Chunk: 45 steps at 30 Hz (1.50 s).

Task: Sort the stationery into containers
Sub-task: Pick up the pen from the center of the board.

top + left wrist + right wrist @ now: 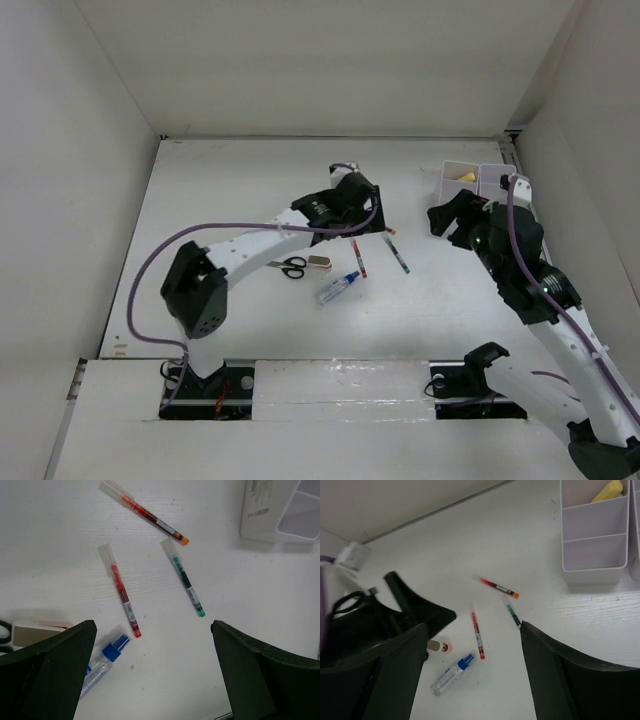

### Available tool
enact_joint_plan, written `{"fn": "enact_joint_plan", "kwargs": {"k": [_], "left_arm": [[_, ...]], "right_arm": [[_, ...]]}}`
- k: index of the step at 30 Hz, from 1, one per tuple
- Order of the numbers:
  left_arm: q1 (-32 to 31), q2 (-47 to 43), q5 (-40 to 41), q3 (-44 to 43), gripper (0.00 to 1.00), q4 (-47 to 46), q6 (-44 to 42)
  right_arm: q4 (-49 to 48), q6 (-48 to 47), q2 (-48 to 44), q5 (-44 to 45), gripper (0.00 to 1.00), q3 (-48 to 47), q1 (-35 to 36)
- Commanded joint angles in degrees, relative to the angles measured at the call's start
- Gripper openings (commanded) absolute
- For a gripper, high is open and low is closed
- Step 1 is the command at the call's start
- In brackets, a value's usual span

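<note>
The left tool (150, 672) hangs spread wide and empty over the white counter (60, 525). A red pen (122, 597), an orange-tipped red pen (145, 514) and a green pen (185, 580) lie apart from each other in the upper middle of its wrist view, with a clear blue-capped bottle (102, 662) at lower left and a beige block (30, 632) at the left edge. In the overhead view black-handled scissors (292, 266) lie just left of that block. The right tool (475, 680), also released and holding nothing, is near two white compartment bins (455, 190) at upper right, one with a yellow highlighter (607, 490) in its far compartment.
</note>
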State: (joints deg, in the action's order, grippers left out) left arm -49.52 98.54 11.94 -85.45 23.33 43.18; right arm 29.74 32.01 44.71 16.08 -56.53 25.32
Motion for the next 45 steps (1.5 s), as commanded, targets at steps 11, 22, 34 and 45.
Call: {"fn": "enact_joint_plan", "kwargs": {"k": [11,22,34,45], "left_arm": [[-2.43,21.32,4.67,-13.16,0.91,8.21,10.26],[-2.43,26.52,5.81,-14.48,0.68,11.74,14.3],[-4.01,31.71,6.34,-15.71,0.25,16.13,16.06],[-3.48,31.89,3.61,-15.71,0.0,10.42,9.83]], "right_arm": [[0.68,-0.11,-4.01,-0.69,0.8,2.74,1.22],[0.06,-1.25,-6.12,-2.45,0.8,3.8,1.22],[-0.47,-1.78,-7.17,-3.51,0.81,4.33,0.17],[-1.61,-1.25,-7.79,-6.49,0.81,4.85,-1.67]]}}
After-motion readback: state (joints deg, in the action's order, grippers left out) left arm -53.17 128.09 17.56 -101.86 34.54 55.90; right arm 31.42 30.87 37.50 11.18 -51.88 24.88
